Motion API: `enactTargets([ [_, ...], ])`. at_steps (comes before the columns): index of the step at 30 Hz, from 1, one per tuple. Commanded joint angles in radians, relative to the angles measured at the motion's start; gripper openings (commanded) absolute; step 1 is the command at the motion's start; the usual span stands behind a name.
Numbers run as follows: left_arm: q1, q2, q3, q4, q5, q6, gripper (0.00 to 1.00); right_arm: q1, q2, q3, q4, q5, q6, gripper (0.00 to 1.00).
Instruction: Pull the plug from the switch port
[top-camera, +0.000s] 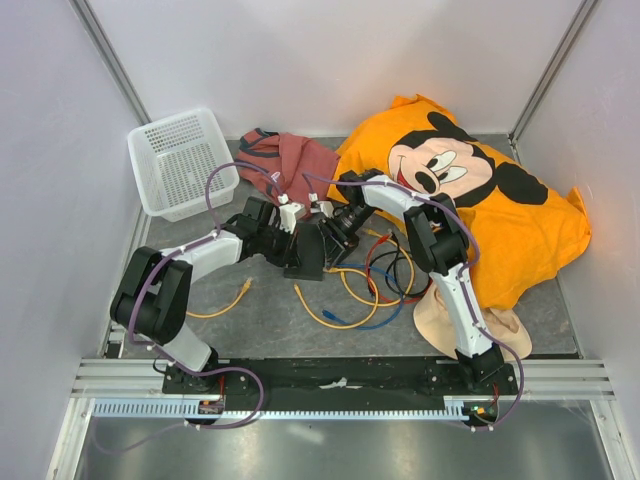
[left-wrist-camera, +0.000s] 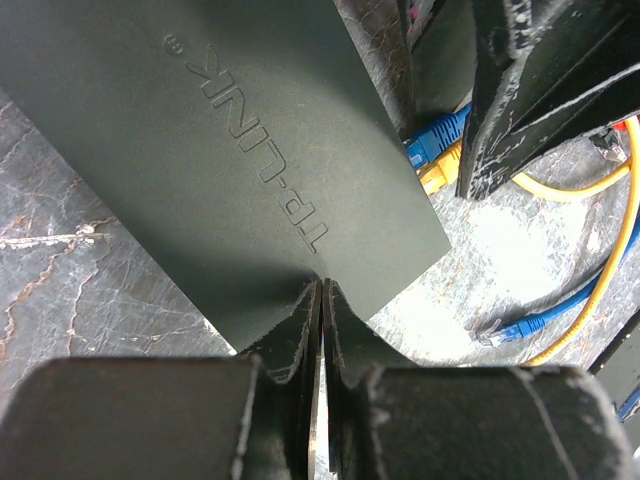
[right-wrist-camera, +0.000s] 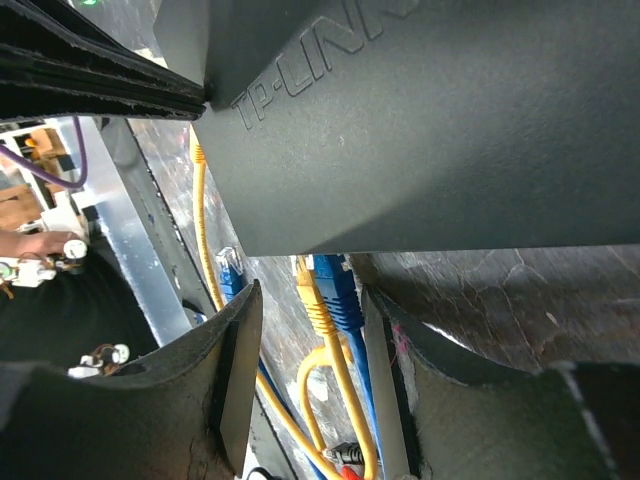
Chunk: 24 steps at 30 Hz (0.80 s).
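**Plug grasp pending**

Right hand (right-wrist-camera: 312, 303), standing apart, straddles the yellow plug (right-wrist-camera: 316, 314) and blue plug (right-wrist-camera: 343, 300) at the port edge of the switch (right-wrist-camera: 430, 130). Left hand (left-wrist-camera: 320, 295) is shut and braced against its opposite edge, over the tabletop (left-wrist-camera: 80, 270). Likely next: pinch one plug and pull straight away against that brace.

Black switch (left-wrist-camera: 250, 150), blue plug (left-wrist-camera: 436, 140), yellow plug (left-wrist-camera: 440, 179) (possibly orange-tinted).

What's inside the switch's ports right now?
A blue plug and a yellow plug enter the switch side by side. Their inner ends are hidden inside it, and the right pincer blocks the rest of that edge.
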Motion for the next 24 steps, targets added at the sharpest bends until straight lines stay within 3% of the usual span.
enactTargets([
  [1,-0.001,0.021,0.006,-0.029,-0.033,0.050,0.09,0.006,0.048,0.029,0.022,-0.019,-0.010,0.52],
  [16,-0.001,0.047,0.017,-0.034,-0.030,0.049,0.10,0.006,0.082,0.083,0.054,0.052,0.020,0.45],
  [24,-0.001,0.049,0.020,-0.032,-0.026,0.047,0.10,0.004,0.080,0.094,0.074,0.063,0.043,0.49],
])
